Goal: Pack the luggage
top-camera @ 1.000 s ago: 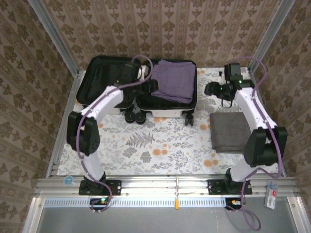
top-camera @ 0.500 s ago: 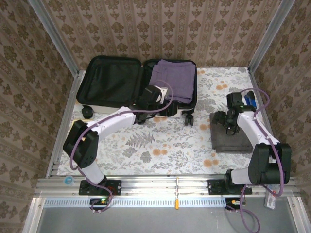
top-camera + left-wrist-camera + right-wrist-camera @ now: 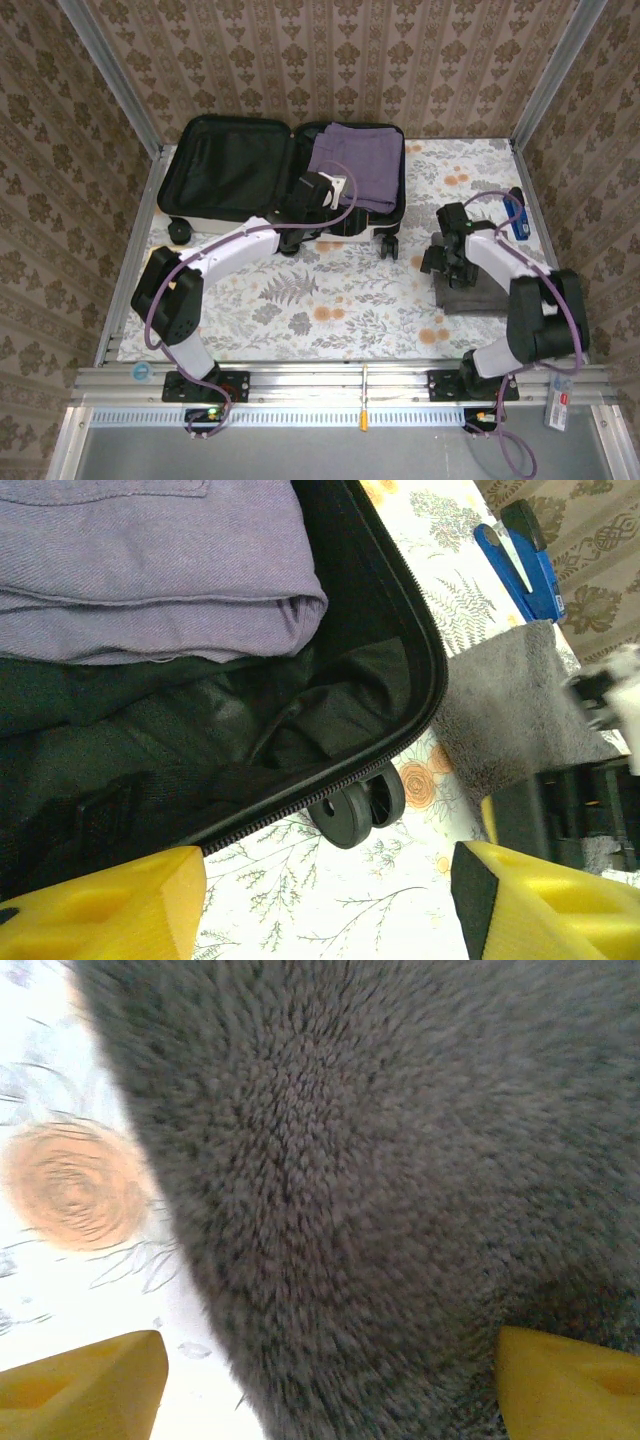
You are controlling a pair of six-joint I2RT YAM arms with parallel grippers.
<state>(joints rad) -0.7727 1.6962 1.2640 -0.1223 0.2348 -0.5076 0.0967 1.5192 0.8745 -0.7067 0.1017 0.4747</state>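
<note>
On the counter, covered with a floral-print cloth, far left of centre:

1. The luggage – cream-white hard-shell case, lying open, both halves flat with the black lining up. Left half bare. Right half holds item 2. Black spinner wheels along the near edge, one resting on the cloth at the near right corner. The zip rim is dark.

2. Purple garment – folded, lying in the far part of the right half; loose black lining shows in front of it.

3. Grey towel – folded, thick pile, flat on the cloth to the right of the luggage and apart from it.

4. Blue and black tool – lying near the right edge of the counter, just beyond the towel.

5. Left gripper – over the near edge of the luggage's right half, wrist camera looking across the corner wheel toward the towel. Yellow fingers stand well apart with nothing between them.

6. Right gripper – low over the left edge of the grey towel, arm bent across it. Yellow fingers spread wide, one over the cloth just beside the towel, the other over the pile; they are not closed on it.

Patterned wallpaper panels enclose the counter on three sides.
</note>
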